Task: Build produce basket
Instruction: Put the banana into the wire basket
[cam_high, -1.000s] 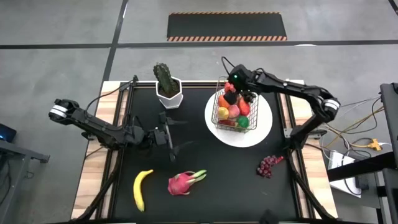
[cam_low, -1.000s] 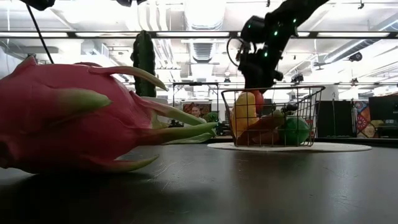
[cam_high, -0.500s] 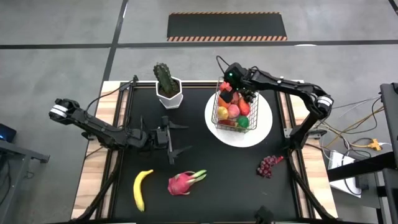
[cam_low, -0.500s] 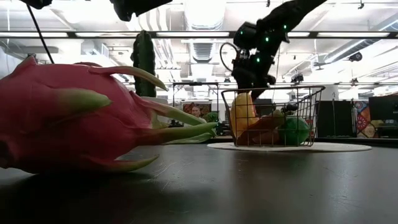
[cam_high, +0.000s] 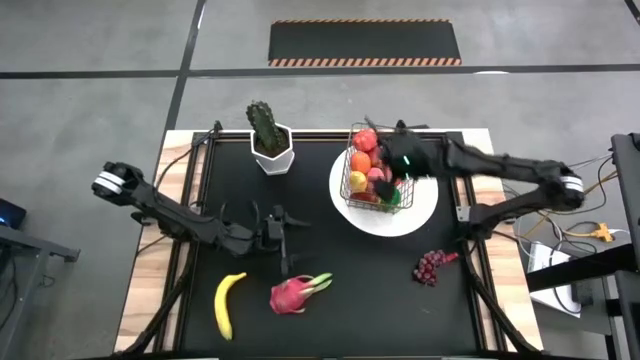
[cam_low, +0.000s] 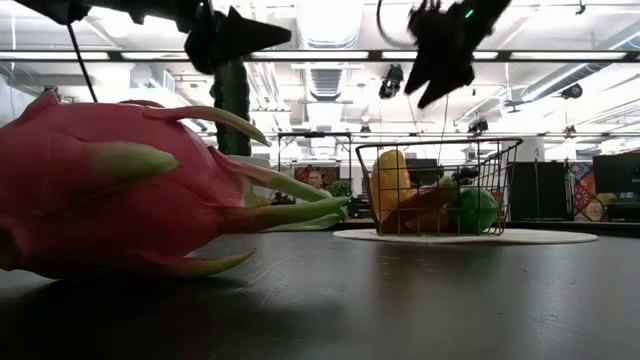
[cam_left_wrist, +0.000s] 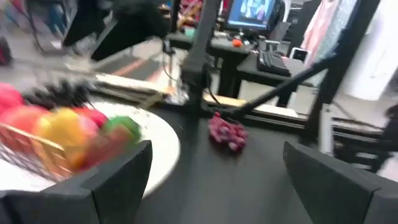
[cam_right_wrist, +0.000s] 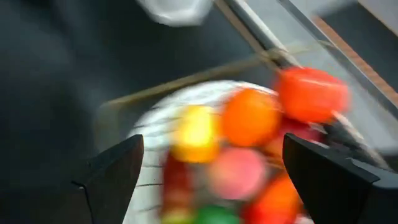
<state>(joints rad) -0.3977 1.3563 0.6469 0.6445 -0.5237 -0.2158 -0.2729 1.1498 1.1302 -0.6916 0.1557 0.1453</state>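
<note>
The wire basket (cam_high: 372, 172) stands on a round white plate (cam_high: 420, 205) at the far right and holds several toy fruits, with a red one (cam_high: 365, 140) at its far corner. It also shows in the low view (cam_low: 440, 185). A banana (cam_high: 228, 303) and a pink dragon fruit (cam_high: 295, 293) lie near the front edge, and purple grapes (cam_high: 432, 265) lie at the right. My right gripper (cam_right_wrist: 221, 180) is open and empty, raised over the basket (cam_high: 397, 168). My left gripper (cam_high: 290, 240) is open and empty, above the table's middle, a little beyond the dragon fruit.
A green cactus in a white pot (cam_high: 268, 140) stands at the far left of the black mat. The left wrist view shows the grapes (cam_left_wrist: 227, 132) and the plate's rim (cam_left_wrist: 165, 146) ahead of the open fingers. Bare mat lies between the dragon fruit and the grapes.
My right gripper has risen out of the basket and gone a little toward the table's right and near edges; a red fruit now shows at the basket's far corner, where the gripper was. My left gripper has moved toward the near edge, closer to the dragon fruit.
</note>
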